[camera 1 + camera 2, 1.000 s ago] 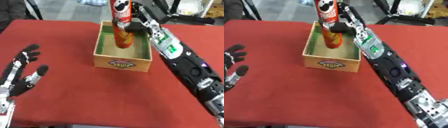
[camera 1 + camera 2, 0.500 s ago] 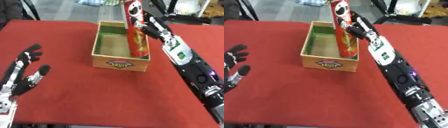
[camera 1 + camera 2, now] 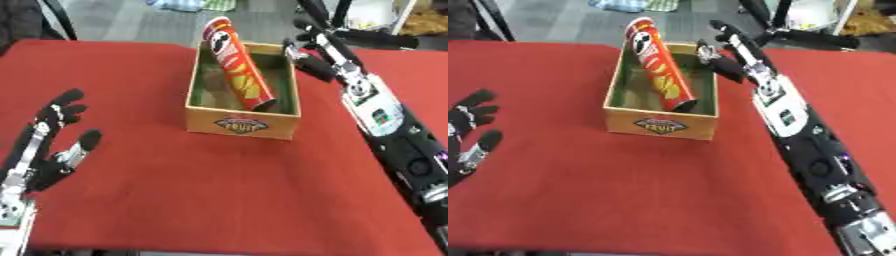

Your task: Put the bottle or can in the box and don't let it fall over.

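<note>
**Can released, leaning in box**

Since the frame half a second back, we've let go: right hand [image 3: 730, 56] has pulled off to the upper right of the box and the can now tips instead of standing tall under our fingers.

- Can [image 3: 236, 64]: red tube, base down on the box floor at the near right corner, top leaning toward the far left rim. Tilted, not upright, not flat. Can't tell if the top touches the rim.
- Box [image 3: 241, 124]: wooden, open top, centre of the red desk [image 3: 219, 200].
- Right hand: fingers spread, holding nothing, just beside the box's far right wall.
- Left hand [image 3: 54, 145]: idle at lower left of frame, fingers open and up, holding nothing.

Handling, our read: tall, light, stiff cardboard tube, smooth skin, so slippery and top-heavy once nudged. Likely best taken around mid-body, thumb opposing fingers, then righted about its base. Squeezing near the lid risks denting.
</note>
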